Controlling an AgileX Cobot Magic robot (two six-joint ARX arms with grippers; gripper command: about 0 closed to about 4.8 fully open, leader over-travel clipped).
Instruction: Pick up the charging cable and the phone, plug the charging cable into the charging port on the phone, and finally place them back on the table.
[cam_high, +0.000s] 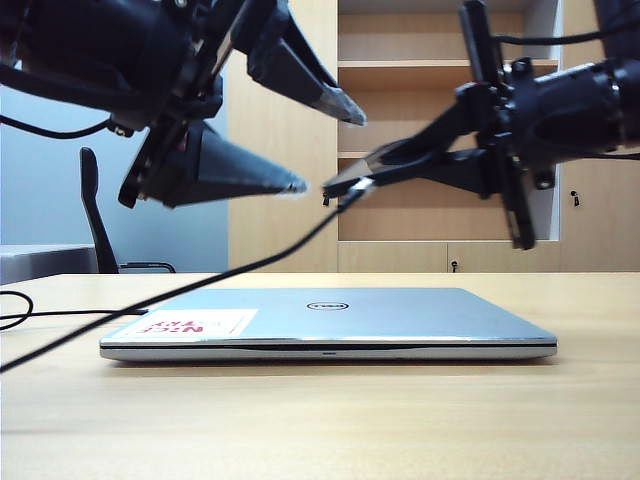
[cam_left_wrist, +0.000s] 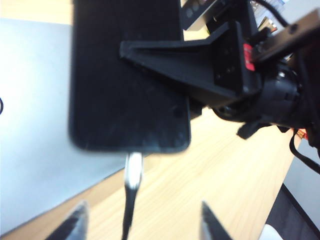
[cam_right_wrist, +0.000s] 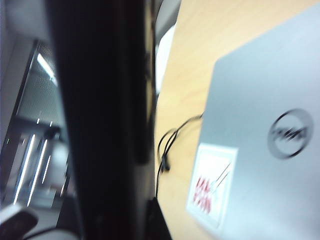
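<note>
Above the laptop (cam_high: 330, 322), my left gripper (cam_high: 322, 145) hangs with its jaws spread wide — one finger (cam_high: 305, 70) raised, the other lower, nothing between them. In its wrist view the two fingertips (cam_left_wrist: 70, 227) stand well apart either side of the cable (cam_left_wrist: 129, 210), touching neither it nor the phone (cam_left_wrist: 127, 80).

My right gripper (cam_high: 365, 170) reaches in from the right, clamped on the phone, which it holds nearly level high over the laptop lid. The phone's short edge points toward my left gripper, and a clear gap of air lies between that edge and the lower left fingertip. The silvery connector (cam_left_wrist: 134, 170) sits in the port (cam_left_wrist: 134, 151) on that short edge; from there the black cable drops away, slanting down past the laptop's near left corner to the table (cam_high: 320, 420).

In the right wrist view the phone's dark body (cam_right_wrist: 100, 120) fills much of the picture, blurred, with the laptop lid (cam_right_wrist: 265, 100) and its red-and-white sticker (cam_right_wrist: 212, 185) beyond it.

Under both grippers the lid is flat and closed, its front edge set parallel to the near table edge. A broad bare strip of table runs in front of it — and more on the right. On the left a second thin black cable (cam_high: 40, 315) loops on the wood, close to the laptop's left edge.
</note>
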